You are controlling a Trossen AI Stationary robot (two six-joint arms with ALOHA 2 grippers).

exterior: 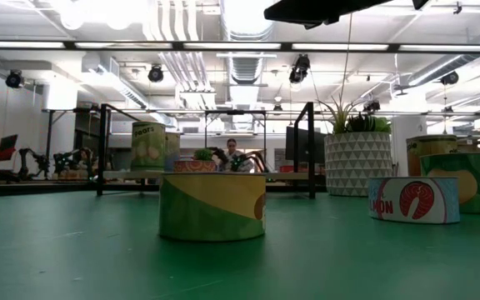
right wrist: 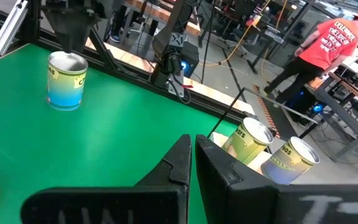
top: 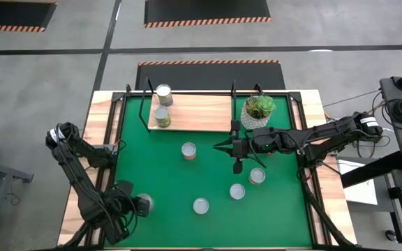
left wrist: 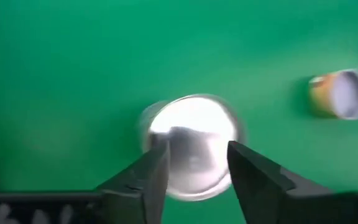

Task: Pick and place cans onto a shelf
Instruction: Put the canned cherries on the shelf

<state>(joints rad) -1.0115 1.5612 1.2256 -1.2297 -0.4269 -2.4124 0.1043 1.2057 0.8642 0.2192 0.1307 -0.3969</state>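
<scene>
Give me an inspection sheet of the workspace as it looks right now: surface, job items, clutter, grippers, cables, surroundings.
Surface: green mat on a wooden table.
Job's things: two cans stand on the shelf; six more on the mat, one of them under the left gripper.
Clutter: potted plant by the shelf's right end.
Grippers: left gripper part open above a can top, not gripping it; right gripper shut, empty, over the mat's middle.
Cables: bundles run along the right arm and to gear off the table's right side.
Surroundings: person in a red shirt beyond the table; striped floor markings.
</scene>
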